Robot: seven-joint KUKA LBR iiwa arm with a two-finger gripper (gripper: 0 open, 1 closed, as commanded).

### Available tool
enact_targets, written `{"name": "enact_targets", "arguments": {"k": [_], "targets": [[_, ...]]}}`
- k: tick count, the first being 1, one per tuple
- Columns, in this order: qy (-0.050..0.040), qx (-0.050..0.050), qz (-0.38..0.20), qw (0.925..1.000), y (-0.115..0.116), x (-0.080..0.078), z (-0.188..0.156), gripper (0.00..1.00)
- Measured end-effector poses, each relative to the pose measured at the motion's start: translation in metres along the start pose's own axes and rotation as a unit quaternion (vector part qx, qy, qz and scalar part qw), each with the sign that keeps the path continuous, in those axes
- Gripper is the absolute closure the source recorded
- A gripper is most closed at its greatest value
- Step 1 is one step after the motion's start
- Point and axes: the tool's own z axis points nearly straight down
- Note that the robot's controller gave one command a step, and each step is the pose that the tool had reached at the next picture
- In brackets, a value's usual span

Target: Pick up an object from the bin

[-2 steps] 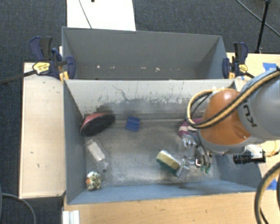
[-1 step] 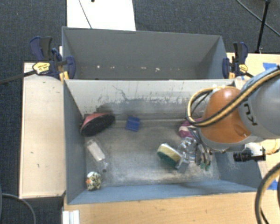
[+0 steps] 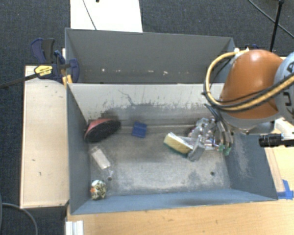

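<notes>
Position of gripper (image 3: 198,148): low in the right half of the grey bin (image 3: 152,173), close to the floor, right of centre.

Position of tan sponge block (image 3: 175,142) with a dark green underside: flat on the bin floor, immediately left of the gripper, touching or nearly touching its tip; not possible to tell which. Right end of the block partly covered by the gripper's metal parts.

Gripper state: not determinable, whether spread, pressed together or pinching the block. Wrist and upper gripper body hidden under the orange cover (image 3: 250,84) and looped cables.

Remaining contents of the bin, all well apart from the gripper:
- blue cube (image 3: 139,129) near the back wall, left of the block;
- black brush with a red top (image 3: 102,129) at the left back;
- clear plastic piece (image 3: 100,158) along the left wall, hard to identify;
- small mottled ball (image 3: 98,189) in the left front corner.
</notes>
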Motion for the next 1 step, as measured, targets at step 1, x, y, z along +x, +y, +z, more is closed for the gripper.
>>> {"name": "enact_targets", "arguments": {"k": [1], "targets": [[0.0015,0.000,-0.072,0.9974,0.0332,0.0098,-0.0499,1.00]]}}
